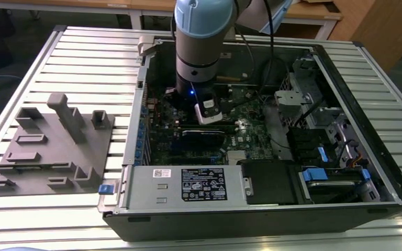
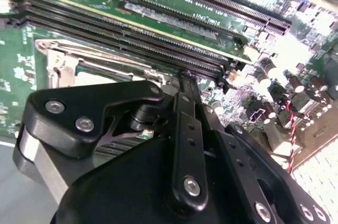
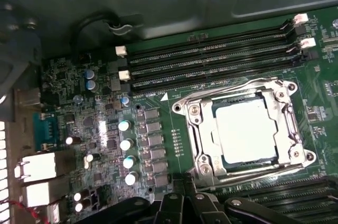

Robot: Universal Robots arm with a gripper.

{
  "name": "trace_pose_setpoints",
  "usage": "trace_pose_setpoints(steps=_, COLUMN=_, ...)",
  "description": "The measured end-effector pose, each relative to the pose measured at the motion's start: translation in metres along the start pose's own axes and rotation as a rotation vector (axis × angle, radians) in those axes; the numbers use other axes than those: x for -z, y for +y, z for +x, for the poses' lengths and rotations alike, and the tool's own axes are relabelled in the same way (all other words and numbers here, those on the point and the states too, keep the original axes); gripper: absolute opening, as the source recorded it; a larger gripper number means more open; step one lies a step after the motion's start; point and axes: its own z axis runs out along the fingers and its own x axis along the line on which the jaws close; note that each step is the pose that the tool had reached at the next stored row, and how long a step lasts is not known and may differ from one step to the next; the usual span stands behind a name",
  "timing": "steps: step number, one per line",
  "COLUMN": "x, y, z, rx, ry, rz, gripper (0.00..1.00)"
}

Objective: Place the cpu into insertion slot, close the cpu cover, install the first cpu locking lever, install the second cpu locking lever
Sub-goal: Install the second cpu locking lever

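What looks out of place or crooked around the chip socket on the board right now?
Nothing stands out. In the first wrist view the cpu lies flat and square in its socket, with the cpu cover down around it.

Pale-blue arm [image 1: 201, 31], seemingly black screw-studded linkage [image 2: 185, 145].

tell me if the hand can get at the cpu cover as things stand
Probably yes. In the first wrist view the cpu cover lies flat around the cpu with nothing over it, and the hand sits just beside the socket inside the open case.
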Motion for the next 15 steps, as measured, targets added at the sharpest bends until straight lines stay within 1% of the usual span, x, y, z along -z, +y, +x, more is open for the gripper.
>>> trace_pose_setpoints(steps=7, x=0.0198, y=0.0031, z=0.0008, rx=0.0, ry=0.0002, rz=0.0003, gripper=0.11)
trace_pose_setpoints(steps=11, x=0.0329, y=0.0052, z=0.0013, rx=0.0, ry=0.0004, rz=0.0005, gripper=0.11)
trace_pose_setpoints(steps=13, x=0.0332, y=0.0053, z=0.0013, rx=0.0, ry=0.0003, rz=0.0004, gripper=0.11)
trace_pose_setpoints(steps=15, x=0.0332, y=0.0059, z=-0.0008, rx=0.0, ry=0.0003, rz=0.0005, gripper=0.11)
